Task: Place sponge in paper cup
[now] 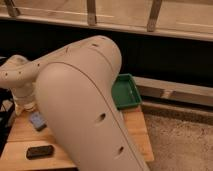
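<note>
Plainly, the sponge (37, 120) is lying free on the wooden table (137, 126), well to the left of the green tray (126, 92), with nothing gripping it. Its long axis is seeming to run slantwise, from far-left to near-right. The tool (4, 118) is showing under the pale wrist, farther left of the tray than the sponge and above it. The sponge is therefore sitting just to its right, on the side toward the tray. The tool's jaws are standing wide apart and holding nothing.

The arm (85, 100) is filling the middle of the view. Its thick white upper link is rising from the near side, passing left of the tray and bending at a rounded elbow well to the right of the sponge.

A pale rounded bit under the wrist, left of the tray and just behind the sponge, is probably the paper cup (28, 106), though it is mostly hidden. A black block (40, 151) is resting left of the tray, nearer the camera than the sponge. The coming move is likely calling for a short shift toward the tray and a descent across the sponge's short side.
</note>
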Available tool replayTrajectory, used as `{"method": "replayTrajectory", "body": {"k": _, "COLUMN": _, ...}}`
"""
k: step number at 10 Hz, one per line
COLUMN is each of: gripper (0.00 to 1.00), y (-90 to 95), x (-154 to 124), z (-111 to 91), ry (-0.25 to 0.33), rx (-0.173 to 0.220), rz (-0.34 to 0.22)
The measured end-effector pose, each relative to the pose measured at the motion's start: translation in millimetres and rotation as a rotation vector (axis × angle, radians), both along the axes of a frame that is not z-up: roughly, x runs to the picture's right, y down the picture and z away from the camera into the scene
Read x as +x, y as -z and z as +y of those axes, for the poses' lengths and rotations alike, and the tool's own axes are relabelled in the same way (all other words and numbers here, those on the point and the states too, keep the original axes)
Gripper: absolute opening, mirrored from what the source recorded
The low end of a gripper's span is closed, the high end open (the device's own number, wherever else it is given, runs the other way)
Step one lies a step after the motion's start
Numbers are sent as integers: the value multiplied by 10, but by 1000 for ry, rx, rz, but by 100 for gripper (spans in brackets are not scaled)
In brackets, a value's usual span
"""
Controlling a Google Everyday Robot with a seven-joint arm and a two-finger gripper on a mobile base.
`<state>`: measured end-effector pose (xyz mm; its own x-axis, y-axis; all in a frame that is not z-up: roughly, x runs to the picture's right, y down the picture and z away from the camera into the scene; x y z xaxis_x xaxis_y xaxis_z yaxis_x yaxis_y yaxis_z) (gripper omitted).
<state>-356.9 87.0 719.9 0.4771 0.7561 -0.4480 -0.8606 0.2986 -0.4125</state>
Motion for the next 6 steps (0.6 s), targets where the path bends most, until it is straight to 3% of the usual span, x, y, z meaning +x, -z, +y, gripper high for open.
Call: {"method": "replayTrajectory", "body": {"k": 6, "gripper": 80, "y": -351, "x": -328, "z": 230, "ry": 52, "rx": -101, "rz": -116}}
